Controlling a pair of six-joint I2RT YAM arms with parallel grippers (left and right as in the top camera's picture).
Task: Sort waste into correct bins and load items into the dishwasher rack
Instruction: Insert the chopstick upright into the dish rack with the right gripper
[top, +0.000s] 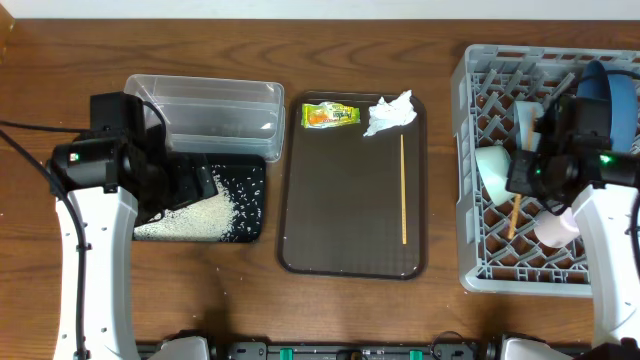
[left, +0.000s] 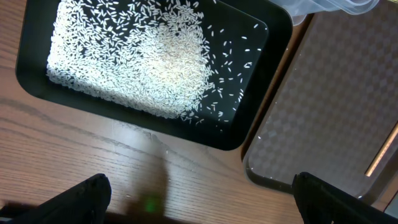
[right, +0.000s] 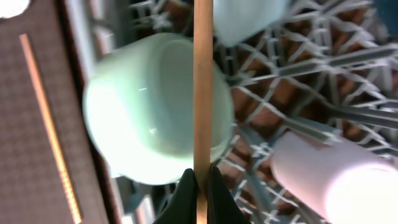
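My right gripper (right: 201, 186) is shut on a wooden chopstick (right: 203, 81) above the grey dishwasher rack (top: 478, 262). Under it lie the pale-green bowl (right: 143, 118) and the white cup with pink inside (right: 336, 180). A deep-blue bowl (top: 600, 92) stands at the rack's far right. A second chopstick (top: 403, 190) lies on the brown serving tray (top: 340, 220), with the yellow-green wrapper (top: 330, 116) and the crumpled tissue (top: 390, 113) at its far end. My left gripper (left: 199, 199) hangs open over the black tray (left: 249, 118) holding rice (left: 130, 62).
The clear tub (top: 215, 108) stands behind the black tray at the left. A few rice grains (left: 384, 14) sit scattered in the black tray. Bare wood lies in front of both trays.
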